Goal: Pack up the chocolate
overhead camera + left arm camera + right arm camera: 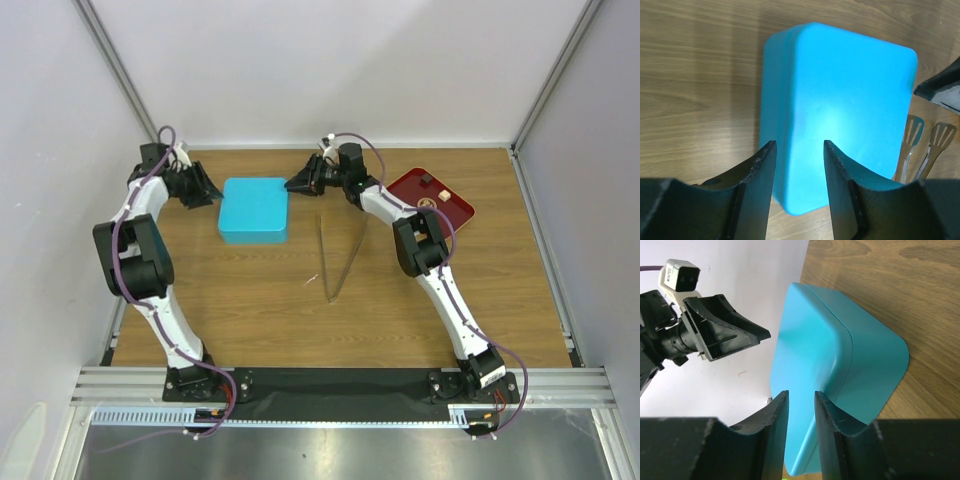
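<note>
Chocolate (425, 203) on tray (408, 187) looks tiny, light, squashable, so I'd pinch its sides softly with tongs (323, 255). Left claw (800, 150) half-open, right claw (801, 397) narrow, both empty by box (254, 209).

You see a blue box (254, 209) with its lid on, at 11 o'clock on the wood table (250, 320). Metal tongs (324, 256) lie in the middle, open ends toward 12 o'clock. A red tray (456, 207) sits at 2 o'clock.

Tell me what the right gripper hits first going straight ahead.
The blue box: its side wall lies directly ahead of the right gripper, apparently close, though depth is unclear.
</note>
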### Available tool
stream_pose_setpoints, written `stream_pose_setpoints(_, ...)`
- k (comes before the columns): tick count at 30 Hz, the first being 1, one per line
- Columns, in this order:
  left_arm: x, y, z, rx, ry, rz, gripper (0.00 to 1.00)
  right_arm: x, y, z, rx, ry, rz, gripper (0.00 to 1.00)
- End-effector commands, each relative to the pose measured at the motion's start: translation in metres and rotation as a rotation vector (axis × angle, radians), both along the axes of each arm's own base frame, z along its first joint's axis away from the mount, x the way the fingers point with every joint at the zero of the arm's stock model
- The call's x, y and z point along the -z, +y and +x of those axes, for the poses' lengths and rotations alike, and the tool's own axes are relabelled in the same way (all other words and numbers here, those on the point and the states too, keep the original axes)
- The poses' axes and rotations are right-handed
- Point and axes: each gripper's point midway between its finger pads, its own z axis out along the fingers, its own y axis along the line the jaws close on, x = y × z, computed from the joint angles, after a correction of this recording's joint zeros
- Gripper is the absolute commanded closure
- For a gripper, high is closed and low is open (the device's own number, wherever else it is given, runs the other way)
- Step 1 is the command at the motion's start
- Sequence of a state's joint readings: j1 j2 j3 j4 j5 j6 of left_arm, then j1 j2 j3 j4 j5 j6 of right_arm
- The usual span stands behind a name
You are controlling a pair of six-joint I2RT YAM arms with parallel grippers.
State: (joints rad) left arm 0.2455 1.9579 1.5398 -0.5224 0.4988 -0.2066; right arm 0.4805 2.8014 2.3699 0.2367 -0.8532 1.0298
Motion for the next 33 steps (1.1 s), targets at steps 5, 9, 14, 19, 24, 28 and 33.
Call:
stream_pose_setpoints(5, -0.042, -0.026, 0.007, 0.061, -0.115, 0.062, 0.56, -0.047, 0.006, -0.002, -0.008, -0.088, 0.064, 0.67)
stream_pose_setpoints(9, -0.027, -0.037, 0.004, 0.068, -0.096, 0.010, 0.57, -0.049, 0.007, -0.003, -0.011, -0.090, 0.069, 0.67)
stream_pose_setpoints(14, 0.003, -0.022, -0.006, 0.006, -0.005, 0.076, 0.60, -0.048, 0.005, -0.005, -0.016, -0.092, 0.061, 0.68)
stream_pose_setpoints(19, 0.020, -0.022, -0.012, -0.005, 0.047, 0.086, 0.61, -0.044, 0.006, -0.009, -0.025, -0.089, 0.051, 0.68)
stream_pose_setpoints(24, 0.020, -0.021, -0.013, -0.013, 0.055, 0.095, 0.60, -0.042, 0.006, -0.011, -0.030, -0.091, 0.040, 0.68)
stream_pose_setpoints(28, 0.026, -0.018, -0.017, -0.029, 0.080, 0.113, 0.60, -0.043, 0.008, -0.011, -0.029, -0.095, 0.045, 0.68)
stream_pose_setpoints(33, 0.039, -0.022, -0.024, -0.037, 0.113, 0.142, 0.60, -0.047, 0.009, -0.011, -0.028, -0.102, 0.049, 0.68)
